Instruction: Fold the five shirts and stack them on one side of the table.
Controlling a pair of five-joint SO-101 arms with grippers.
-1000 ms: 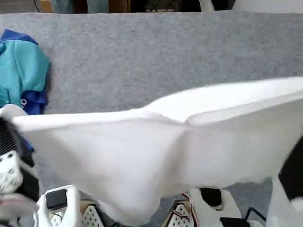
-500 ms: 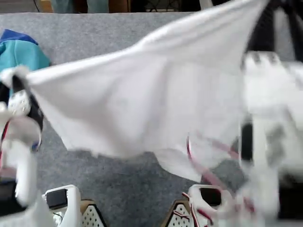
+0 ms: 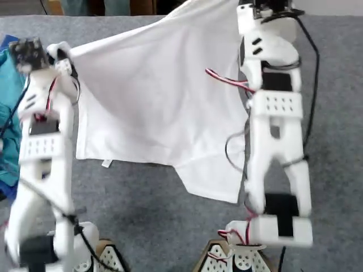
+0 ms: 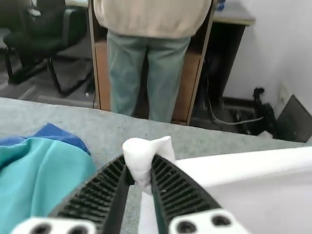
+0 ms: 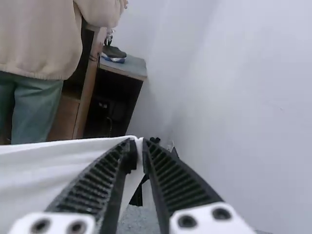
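A white shirt [image 3: 153, 102] is stretched in the air between my two arms, its lower hem hanging toward the grey table [image 3: 142, 215]. My left gripper [image 3: 59, 56] is shut on one bunched corner of the white shirt [image 4: 144, 156] at the left. At the far right of the table my right gripper [image 3: 241, 8] is shut on the opposite edge of the white shirt [image 5: 58, 165]. The black ribbed fingers [image 4: 112, 187] pinch the cloth.
A teal and blue shirt pile [image 3: 8, 107] lies at the table's left edge, and appears as a shirt pile [image 4: 39, 175] beside my left gripper. The arm bases [image 3: 238, 249] stand at the near edge. Grey table shows in front of the hanging hem.
Both arms have swung the white shirt from high near the bases down and toward the far side of the table. The cloth now hangs spread between them.
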